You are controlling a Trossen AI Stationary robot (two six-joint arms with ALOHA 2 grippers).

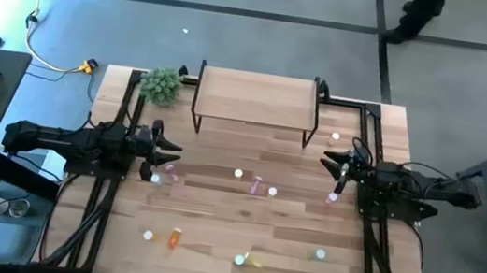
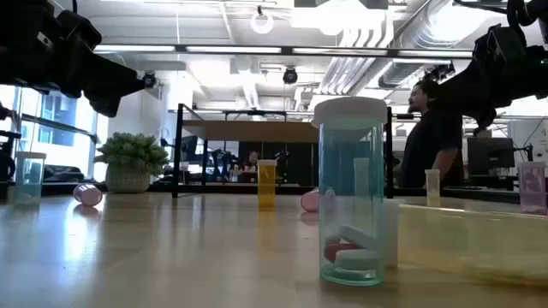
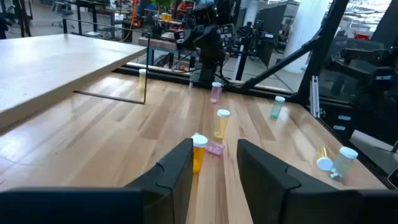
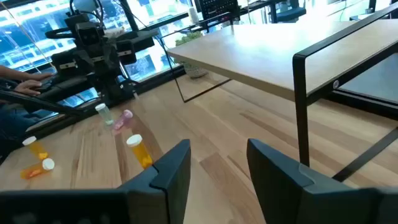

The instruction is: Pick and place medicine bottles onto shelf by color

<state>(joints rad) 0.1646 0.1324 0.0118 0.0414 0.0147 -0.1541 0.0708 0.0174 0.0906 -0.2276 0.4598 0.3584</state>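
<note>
The shelf (image 1: 256, 100) stands at the table's far middle on thin black legs, with nothing on its top. Small bottles with white caps are scattered over the tabletop. An orange one (image 3: 199, 152) and a yellow one (image 3: 222, 123) stand upright, and a pink one (image 3: 216, 148) lies on its side. A green one (image 2: 351, 192) stands near the front edge. My left gripper (image 1: 169, 150) hovers open at the table's left side, pointing right. My right gripper (image 1: 327, 162) hovers open at the right side, pointing left. Neither has anything between its fingers.
A green bushy plant (image 1: 163, 84) stands beside the shelf's far left corner. A black frame (image 1: 105, 184) runs along the table's sides. More bottles lie near the front edge (image 1: 246, 260). A person stands beyond the table (image 2: 432, 137), and a hand (image 4: 25, 87) shows past the left side.
</note>
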